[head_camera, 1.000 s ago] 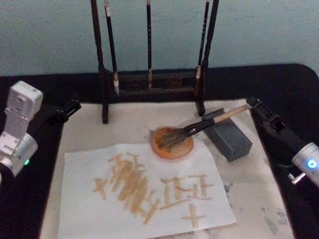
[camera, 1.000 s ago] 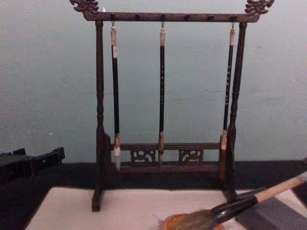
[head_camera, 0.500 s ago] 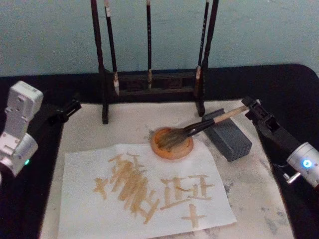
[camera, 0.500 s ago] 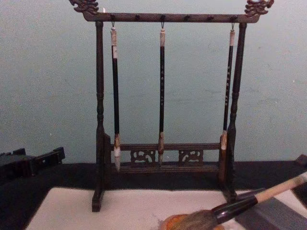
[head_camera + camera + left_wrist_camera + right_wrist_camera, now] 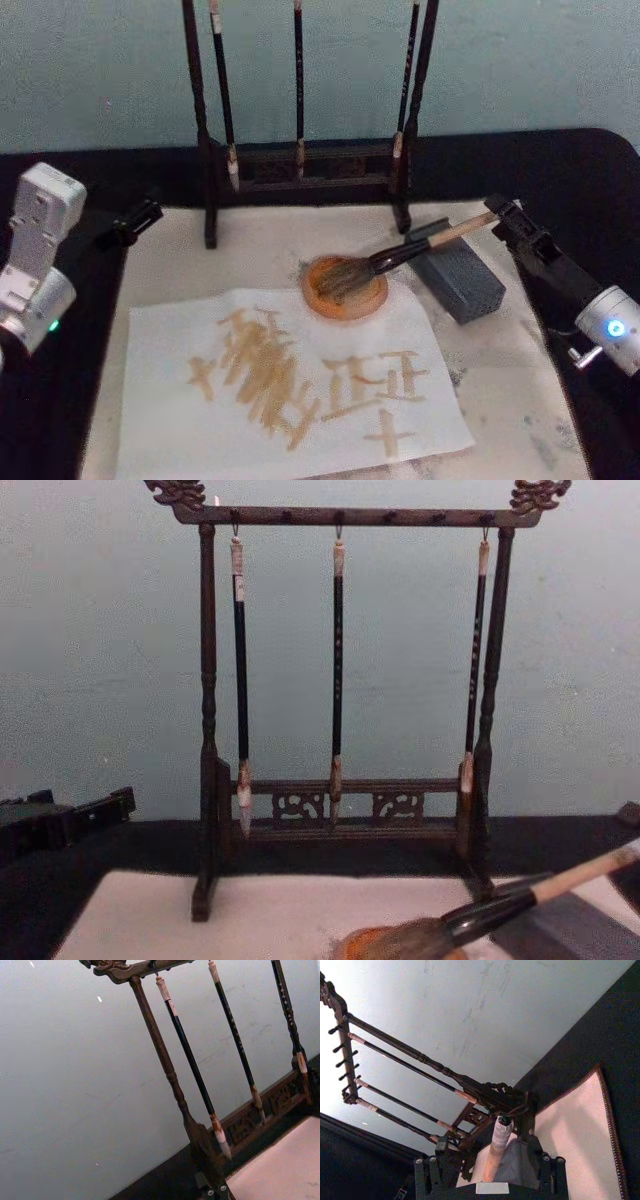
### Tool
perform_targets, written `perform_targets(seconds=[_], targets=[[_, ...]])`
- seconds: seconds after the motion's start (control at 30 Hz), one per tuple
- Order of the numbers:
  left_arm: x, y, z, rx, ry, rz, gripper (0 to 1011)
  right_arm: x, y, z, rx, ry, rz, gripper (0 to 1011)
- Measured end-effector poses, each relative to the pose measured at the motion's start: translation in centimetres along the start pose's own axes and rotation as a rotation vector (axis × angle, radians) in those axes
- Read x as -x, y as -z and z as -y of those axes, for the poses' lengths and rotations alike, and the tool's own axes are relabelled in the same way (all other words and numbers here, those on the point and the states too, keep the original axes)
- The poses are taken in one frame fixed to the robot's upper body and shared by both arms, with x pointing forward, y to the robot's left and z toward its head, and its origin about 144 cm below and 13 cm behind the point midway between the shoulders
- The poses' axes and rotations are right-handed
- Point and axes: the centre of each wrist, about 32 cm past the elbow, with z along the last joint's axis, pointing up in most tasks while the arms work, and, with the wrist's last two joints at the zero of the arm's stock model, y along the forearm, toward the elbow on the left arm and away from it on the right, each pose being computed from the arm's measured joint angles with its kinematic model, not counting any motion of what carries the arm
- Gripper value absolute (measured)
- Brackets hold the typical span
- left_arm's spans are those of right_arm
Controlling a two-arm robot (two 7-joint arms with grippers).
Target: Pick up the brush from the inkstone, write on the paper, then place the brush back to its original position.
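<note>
The left gripper [image 5: 146,212], a black tool on a white arm, is held above the black table [image 5: 580,170], just off the left edge of an off-white felt mat [image 5: 260,235]. Its jaws are spread apart. To its right, near the back of the mat, a dark carved wooden rack [image 5: 310,162] is stood upright, and three thin dark-handled brushes [image 5: 298,80] are hung from its top bar.

Nearer the robot than the left gripper and to its right, the large off-white rectangular paper [image 5: 170,400] is laid flat on the mat and is marked with brown brush strokes. The low round orange-brown inkstone [image 5: 360,308] is set at the paper's far right corner, well to the left of the right gripper [image 5: 503,212].

The large calligraphy brush [image 5: 400,256], with bushy grey-brown bristles, a glossy black collar and a pale tan handle, is laid with its bristles on the inkstone. Its handle is propped on a grey rectangular block [image 5: 465,285] and is slanted up towards the right gripper.

The black right gripper is held at the handle's far end. Its jaws are spread apart, and the end of the handle is placed between them, with space seen on either side in the right wrist view.
</note>
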Motion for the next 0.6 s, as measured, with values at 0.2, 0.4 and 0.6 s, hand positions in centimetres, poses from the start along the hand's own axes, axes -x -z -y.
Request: perform_targets(seconds=[0.2, 0.4, 0.6], targets=[[0.00, 0.00, 0.00, 0.000, 0.000, 0.000, 1002, -0.01, 0.00, 0.01, 0.000, 0.000, 0.000, 1008], [0.00, 0.00, 0.00, 0.000, 0.000, 0.000, 1002, -0.01, 0.00, 0.03, -0.001, 0.000, 0.000, 876], [0.00, 0.00, 0.00, 0.000, 0.000, 0.000, 1002, -0.02, -0.02, 0.04, -0.001, 0.000, 0.000, 693]])
